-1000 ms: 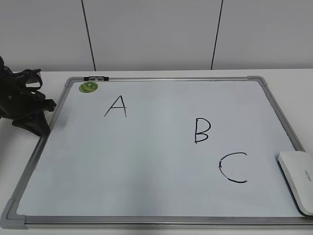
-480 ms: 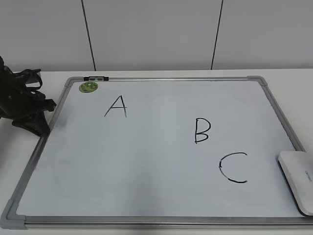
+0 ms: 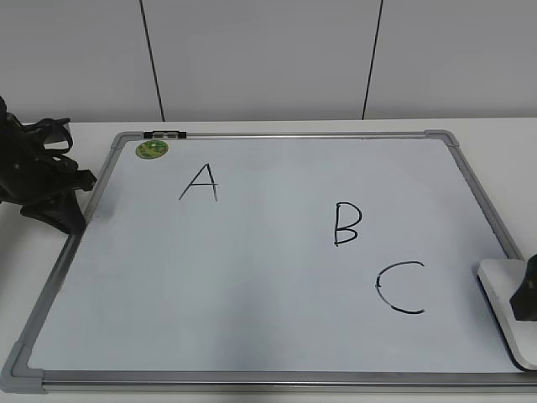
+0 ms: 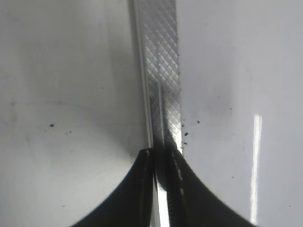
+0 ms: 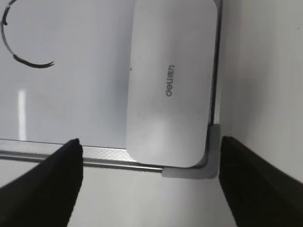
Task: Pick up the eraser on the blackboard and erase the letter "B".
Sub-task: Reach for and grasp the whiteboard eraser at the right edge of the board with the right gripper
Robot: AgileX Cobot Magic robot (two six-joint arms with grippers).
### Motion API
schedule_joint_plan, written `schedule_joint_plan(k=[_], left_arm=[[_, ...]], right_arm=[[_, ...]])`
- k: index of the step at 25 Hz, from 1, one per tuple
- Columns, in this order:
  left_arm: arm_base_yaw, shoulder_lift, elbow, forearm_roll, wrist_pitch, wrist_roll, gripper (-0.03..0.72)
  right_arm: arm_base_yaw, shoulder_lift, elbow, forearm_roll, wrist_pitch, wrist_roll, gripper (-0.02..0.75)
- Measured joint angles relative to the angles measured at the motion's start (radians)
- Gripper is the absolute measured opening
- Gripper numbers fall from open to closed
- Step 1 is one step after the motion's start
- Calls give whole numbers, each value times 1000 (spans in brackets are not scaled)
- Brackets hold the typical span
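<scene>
The blackboard (image 3: 277, 269) is a white dry-erase board in a silver frame, flat on the table. It bears a black "A" (image 3: 200, 182), the letter "B" (image 3: 346, 224) and a "C" (image 3: 399, 288). The white eraser (image 3: 503, 295) lies in the board's near right corner; it also shows in the right wrist view (image 5: 170, 80). My right gripper (image 5: 149, 151) is open above the eraser's near end, its fingers wide to either side; it shows dark at the right edge (image 3: 529, 290). My left gripper (image 4: 162, 156) is shut, over the board's left frame (image 4: 163, 71).
A small round green magnet (image 3: 152, 149) sits at the board's far left corner beside a black clip (image 3: 164, 134). The left arm (image 3: 38, 180) rests by the board's left edge. A white wall stands behind the table.
My right gripper has come into the exterior view at the right edge, over the eraser. The left arm and the eraser have not moved.
</scene>
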Motion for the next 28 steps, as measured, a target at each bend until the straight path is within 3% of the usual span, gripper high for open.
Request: schedule_joint_plan(k=[19, 28], left_arm=[[0, 0, -2, 0, 2, 0, 34], [0, 0, -2, 0, 2, 0, 34]], right_arm=[[0, 323, -119, -37, -46, -4, 673], [0, 364, -128, -48, -35, -4, 587]])
